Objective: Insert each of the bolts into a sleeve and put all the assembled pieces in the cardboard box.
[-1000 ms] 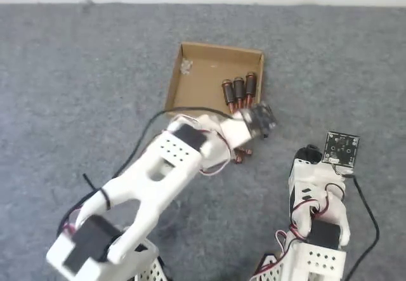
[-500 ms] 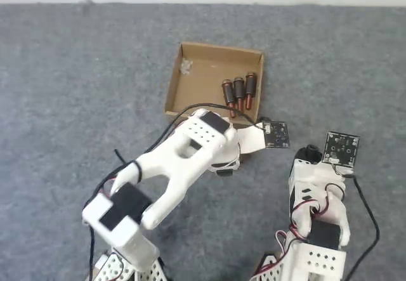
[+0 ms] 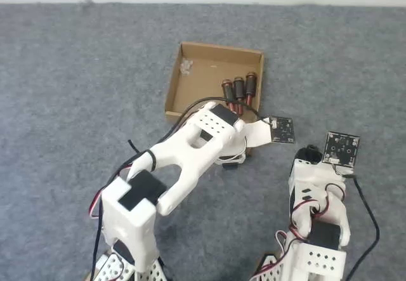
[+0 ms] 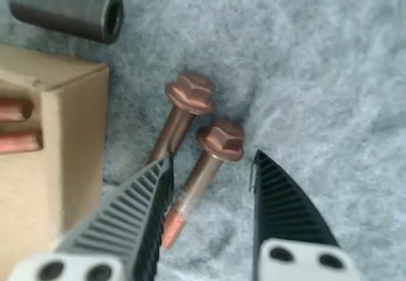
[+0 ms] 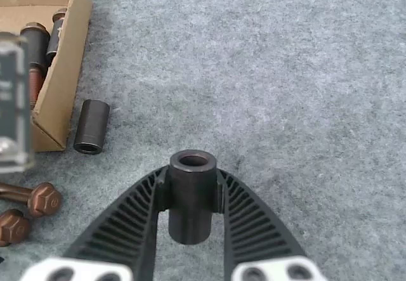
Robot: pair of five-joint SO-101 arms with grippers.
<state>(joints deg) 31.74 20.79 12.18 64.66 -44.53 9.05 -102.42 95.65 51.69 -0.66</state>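
Bolts fill my left wrist feed: two copper-coloured ones lie loose on the grey table (image 3: 76, 103), just off a corner of the cardboard box (image 4: 60, 141). My left tool (image 4: 211, 160) is spread to a middling width and hangs low over them. Its ribbed fingers (image 4: 136, 221) stand either side of the first bolt (image 4: 206, 170), whose shank runs between the jaws with the hex head pointing away from the wrist. The jaws are not closed on it. The second bolt (image 4: 182, 113) lies just beside the first, heads close together, its shank slipping behind one finger. A loose sleeve (image 4: 66, 7), dark and lying on its side, rests farther out past the box corner, apart from both bolts.

My right tool (image 5: 192, 178) is clamped on the held sleeve (image 5: 191, 198), another dark one, standing upright between the fingers with its open bore facing the camera and bare table under it. The same feed catches the loose sleeve beside the box wall and both bolt heads on the table nearby.

From the high camera, I see the box toward the far edge of the table, roughly midway along it. Three assembled pieces (image 3: 239, 91) lie side by side inside it against one wall. The left arm (image 3: 190, 154) stretches from the near edge up to the box's near corner. The right arm (image 3: 315, 189) sits folded close to the near edge, well apart from the box.
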